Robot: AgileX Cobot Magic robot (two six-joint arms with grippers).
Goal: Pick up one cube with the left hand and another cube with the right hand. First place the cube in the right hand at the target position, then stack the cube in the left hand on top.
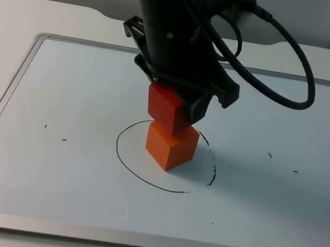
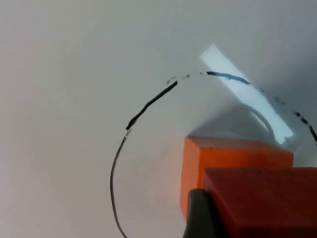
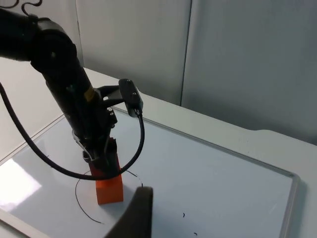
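Top view: orange cube (image 1: 171, 147) sits inside drawn circle (image 1: 123, 159) at bench centre, left hand (image 1: 173, 109) clamped on red cube (image 1: 166, 107) just over it at 12 o'clock, release left; right hand waits off-board, grip unreadable.

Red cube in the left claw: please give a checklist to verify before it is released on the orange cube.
1. Orange cube inside drawn circle: ok.
2. Left claw shut on red cube: ok.
3. Red cube over the orange cube: ok, though offset toward the far left.
4. Red cube resting flat on the orange cube: cannot tell.
5. Edges of both cubes aligned: not ok, the red one looks turned.
6. Right arm waits away from the stack: ok.
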